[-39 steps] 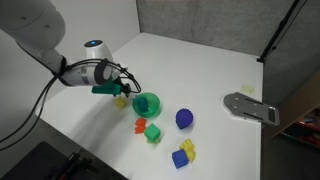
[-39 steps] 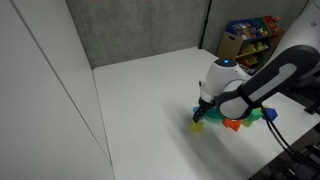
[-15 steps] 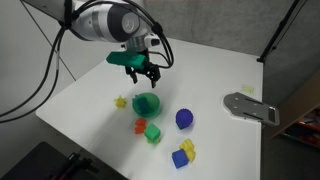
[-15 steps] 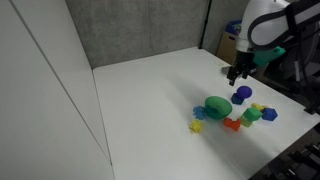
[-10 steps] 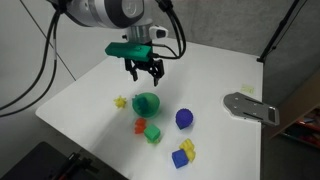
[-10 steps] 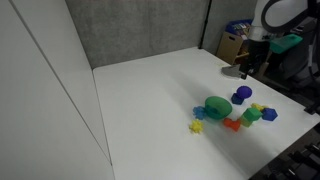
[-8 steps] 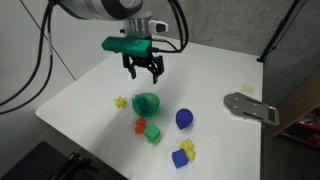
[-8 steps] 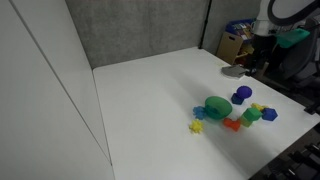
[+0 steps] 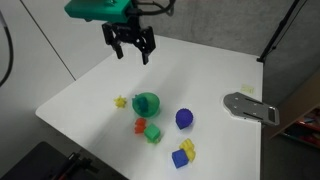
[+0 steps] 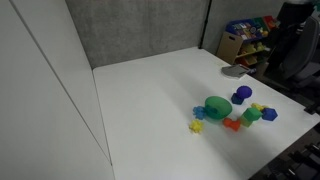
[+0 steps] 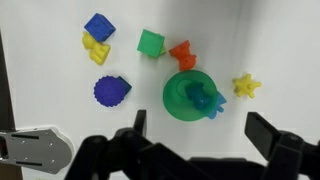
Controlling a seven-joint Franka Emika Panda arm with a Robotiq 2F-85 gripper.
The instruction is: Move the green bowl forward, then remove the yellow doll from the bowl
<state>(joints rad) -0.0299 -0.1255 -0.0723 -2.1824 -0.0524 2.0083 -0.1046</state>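
The green bowl stands on the white table and shows in both exterior views and the wrist view. A small blue toy lies in it. The yellow doll lies on the table just beside the bowl, outside it. My gripper hangs high above the table behind the bowl, open and empty; in the wrist view its two fingers are spread wide over the bowl.
Near the bowl lie a red bear figure, a green cube, a blue ball-like toy and a blue block joined to a yellow bear figure. A grey flat object lies at the table's side.
My gripper has risen from beside the yellow doll and the bowl to high above the table, open and empty. The doll and the bowl have not moved in the last second.
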